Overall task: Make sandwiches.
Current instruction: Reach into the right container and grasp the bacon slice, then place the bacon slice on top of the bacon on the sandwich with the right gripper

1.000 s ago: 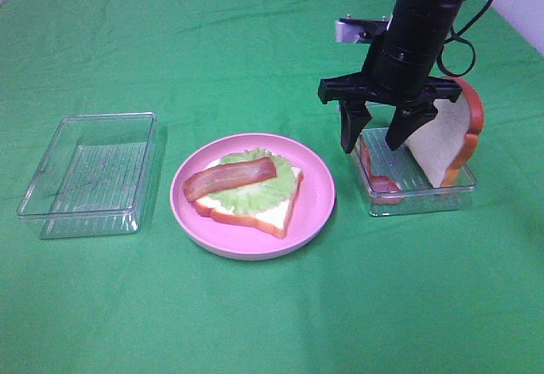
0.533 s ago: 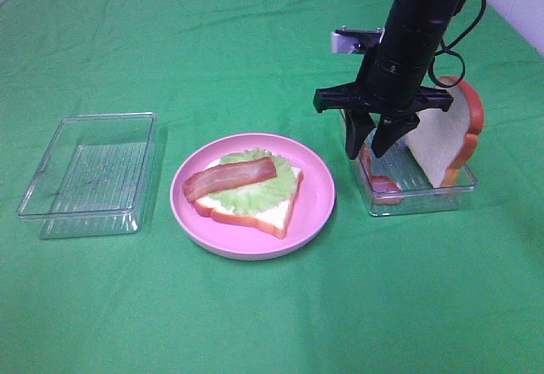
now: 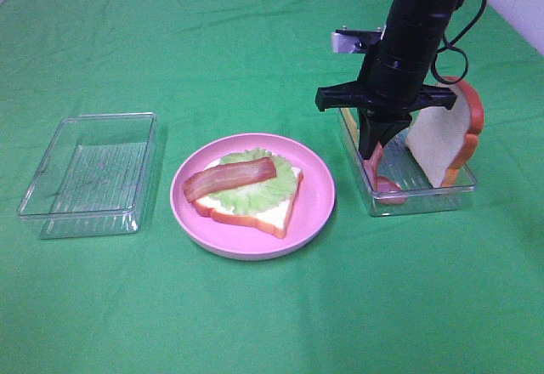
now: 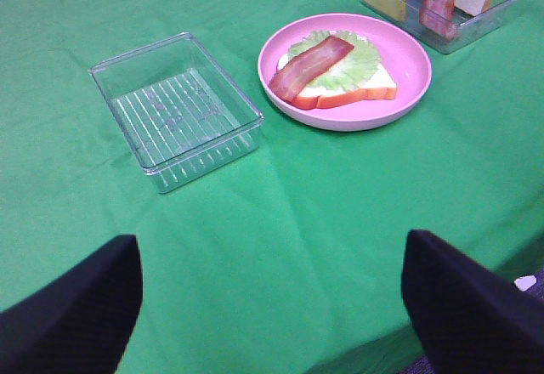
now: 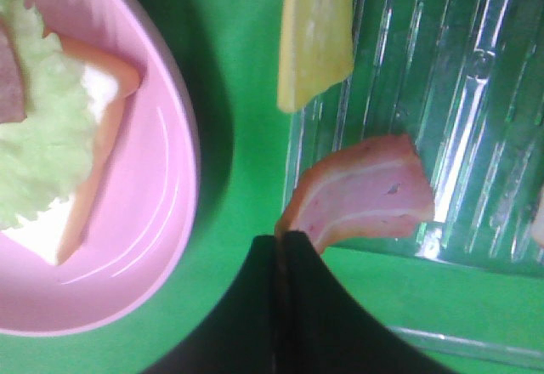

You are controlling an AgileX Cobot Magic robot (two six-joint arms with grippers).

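Right jaws clamp the bacon strip (image 5: 365, 189), its pinched end hidden; left jaws gape.

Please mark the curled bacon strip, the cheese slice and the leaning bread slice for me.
curled bacon strip (image 5: 365, 191): right wrist view, middle of its pink face.
cheese slice (image 5: 316, 30): right wrist view, middle of its yellow face.
leaning bread slice (image 3: 438, 144): high exterior view, middle of its white face.

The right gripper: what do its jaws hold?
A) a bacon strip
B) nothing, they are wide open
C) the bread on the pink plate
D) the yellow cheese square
A: in the right wrist view the right gripper is shut, its jaws pinching one end of the bacon strip at the clear tray, apart from the cheese square.
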